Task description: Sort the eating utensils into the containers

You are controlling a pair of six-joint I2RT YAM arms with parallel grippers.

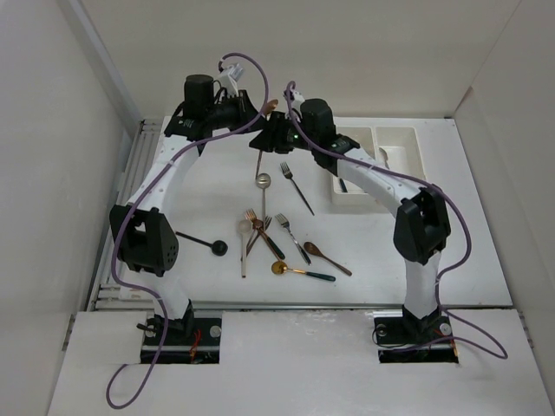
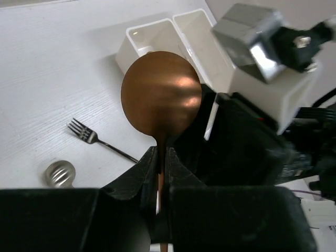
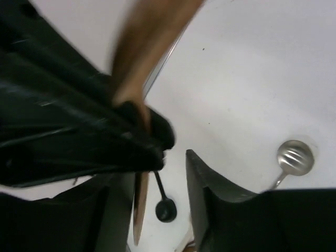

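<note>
Surface [image 1: 451, 277] is white and carries everything. Left arm [image 1: 165, 182] and right arm [image 1: 390, 186] reach to the far middle and meet there. The two joined white bins [image 1: 395, 139] stand at the far right, partly behind the right arm.

The left end effector [image 2: 161, 152] is clamped on the neck of a copper spoon [image 2: 161, 94]. It holds the spoon in the air, left of the bins, with the bowl toward the far edge. The right end effector [image 3: 160, 181] is just beside it, with fingers apart and the spoon's handle between them. I cannot tell if they touch it.

The other utensils [image 1: 269, 238] lie loose in the middle of the surface. A slotted spoon [image 1: 263, 180] and a fork [image 1: 295, 186] are nearest to the arms' tips, and a black spoon [image 1: 204, 243] lies apart at the left.
</note>
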